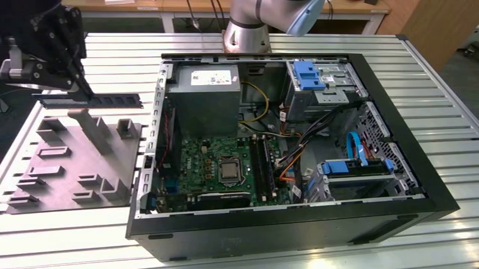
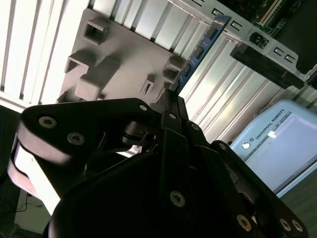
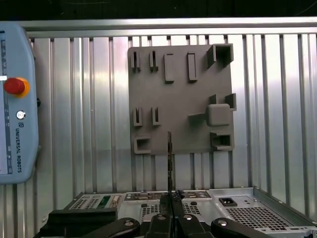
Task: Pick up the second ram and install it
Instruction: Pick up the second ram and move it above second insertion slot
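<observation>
In the exterior view my gripper (image 1: 84, 95) hangs at the far left, above the grey fixture plate (image 1: 75, 162), shut on the second ram (image 1: 112, 101). The stick is a long thin strip with dark chips, held level above the plate and left of the open computer case (image 1: 389, 168). In the second wrist view the second ram (image 2: 200, 47) shows as a bluish strip running out from the gripper (image 2: 171, 96). The first wrist view sees the second ram (image 3: 169, 158) edge-on as a thin line rising from the gripper (image 3: 170, 201). The motherboard (image 1: 202, 159) with its black slots (image 1: 262, 162) lies inside the case.
The grey fixture plate (image 3: 183, 99) carries several raised holders on a ribbed metal table (image 1: 441, 95). A teach pendant (image 3: 15, 104) lies beside it. The case holds a power supply (image 1: 203, 84), blue drive brackets (image 1: 307, 73) and loose cables (image 1: 299, 145). The arm's base (image 1: 247, 31) stands behind the case.
</observation>
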You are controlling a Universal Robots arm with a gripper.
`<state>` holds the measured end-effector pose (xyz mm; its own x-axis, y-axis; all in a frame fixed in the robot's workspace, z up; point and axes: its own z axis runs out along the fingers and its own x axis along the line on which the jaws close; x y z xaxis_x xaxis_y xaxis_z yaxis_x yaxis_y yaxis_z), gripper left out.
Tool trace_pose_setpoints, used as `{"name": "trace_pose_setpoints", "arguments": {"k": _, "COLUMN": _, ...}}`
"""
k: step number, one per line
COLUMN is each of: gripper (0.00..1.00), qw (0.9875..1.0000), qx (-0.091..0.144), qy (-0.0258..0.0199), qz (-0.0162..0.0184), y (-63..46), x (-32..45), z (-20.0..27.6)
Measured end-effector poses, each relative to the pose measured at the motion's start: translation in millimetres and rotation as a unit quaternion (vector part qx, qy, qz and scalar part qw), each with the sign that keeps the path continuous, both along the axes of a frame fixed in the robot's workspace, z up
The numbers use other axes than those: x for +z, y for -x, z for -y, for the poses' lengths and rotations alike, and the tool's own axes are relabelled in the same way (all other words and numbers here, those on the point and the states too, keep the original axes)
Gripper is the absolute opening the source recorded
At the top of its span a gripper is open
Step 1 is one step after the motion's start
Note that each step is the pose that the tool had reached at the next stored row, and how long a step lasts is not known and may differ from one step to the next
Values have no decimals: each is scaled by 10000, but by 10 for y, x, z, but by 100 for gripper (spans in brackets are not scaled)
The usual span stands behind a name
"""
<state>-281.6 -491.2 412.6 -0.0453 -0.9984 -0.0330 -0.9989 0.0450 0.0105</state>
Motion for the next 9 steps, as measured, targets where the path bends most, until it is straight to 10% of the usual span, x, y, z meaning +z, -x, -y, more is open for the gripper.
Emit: {"name": "trace_pose_setpoints", "arguments": {"k": 9, "gripper": 12, "qw": 10000, "qx": 0, "qy": 0, "qz": 0, "y": -227, "x": -1, "z": 0}}
